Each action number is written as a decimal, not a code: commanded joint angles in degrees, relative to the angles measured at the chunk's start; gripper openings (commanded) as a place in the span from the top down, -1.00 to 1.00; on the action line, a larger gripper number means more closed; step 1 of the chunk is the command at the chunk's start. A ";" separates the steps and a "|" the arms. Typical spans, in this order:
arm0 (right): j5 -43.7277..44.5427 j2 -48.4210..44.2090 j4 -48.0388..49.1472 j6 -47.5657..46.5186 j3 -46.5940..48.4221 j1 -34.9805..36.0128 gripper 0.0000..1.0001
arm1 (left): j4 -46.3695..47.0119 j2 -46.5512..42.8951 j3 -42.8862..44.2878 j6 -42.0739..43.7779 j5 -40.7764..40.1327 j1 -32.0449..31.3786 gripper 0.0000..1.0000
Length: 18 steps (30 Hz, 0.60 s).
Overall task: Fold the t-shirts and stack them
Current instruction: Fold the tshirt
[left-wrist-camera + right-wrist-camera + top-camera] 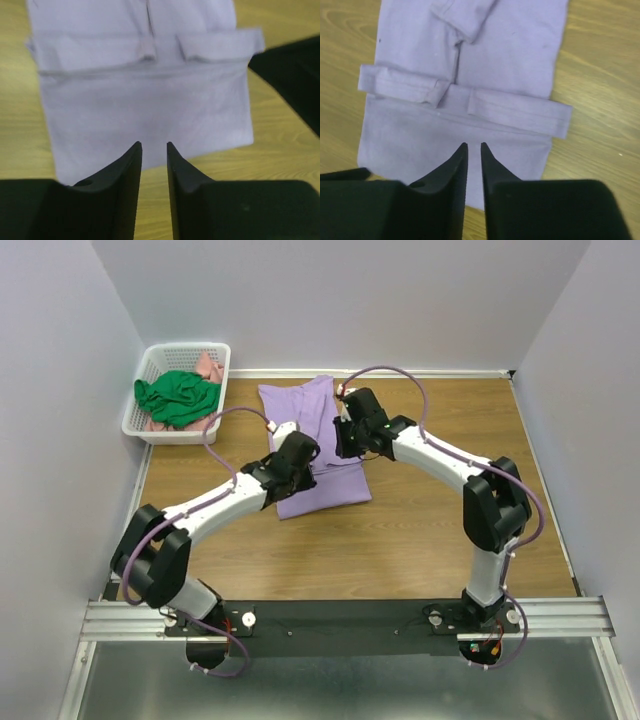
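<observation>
Progress is partial: one tee looks mostly folded and two are untouched. The lavender t-shirt (300,405) lies flat on the wooden table (430,540), directly under and just ahead of both grippers, which meet over it from either side. Its sides are turned in to give a narrow rectangle. In both wrist views a hemmed edge lies doubled back as a band across the body, a little beyond the fingertips. A sleeve lies tucked in further ahead of the right gripper.

The left gripper (154,145) hovers over the near edge of the cloth, its jaws a narrow gap apart with nothing between them. The right gripper (474,145) hangs close beside it in the same way, slightly parted and empty. Neither is pinching fabric.

I judge that this shirt may need one more fold to make a compact packet, though the arms hide its middle from above. The green t-shirt (178,395) and the pink t-shirt (208,368) sit crumpled in the white lattice basket (135,425), well off to the left gripper's outer side. Both have yet to be taken out, spread, folded and laid on the lavender one, so no stack exists yet.
</observation>
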 commanded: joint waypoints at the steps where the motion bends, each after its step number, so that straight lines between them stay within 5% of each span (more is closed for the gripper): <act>1: -6.11 3.44 2.47 -0.28 -1.44 0.51 0.59 | 2.65 5.58 -3.35 -4.19 2.41 -1.87 0.43; 18: -8.75 13.19 3.53 0.16 2.33 0.60 0.67 | 6.08 14.83 -9.24 -3.22 8.03 -4.16 0.53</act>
